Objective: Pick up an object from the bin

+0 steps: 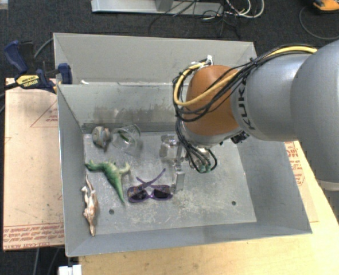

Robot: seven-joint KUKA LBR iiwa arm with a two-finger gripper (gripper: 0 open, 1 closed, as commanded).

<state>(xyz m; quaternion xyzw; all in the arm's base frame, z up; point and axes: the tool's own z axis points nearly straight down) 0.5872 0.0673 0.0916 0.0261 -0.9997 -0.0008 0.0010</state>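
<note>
Arm [284, 102] says "KUKA" on its grey side, reaching in from the right with the orange-capped wrist pointing down. Gripper [175, 168] sits just over the right end of purple-lensed sunglasses [150, 193] lying mid-floor in the bin [244, 211]. Can't tell if it's released or clenched.

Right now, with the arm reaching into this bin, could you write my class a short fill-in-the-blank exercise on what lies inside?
1. The toy dinosaur in the bin is ____ in colour.
2. The sunglasses next to the tool have ____ lenses.
3. In this view, the toy dinosaur lies to the ____ of the sunglasses.

Missing words: green; purple; left.
</note>
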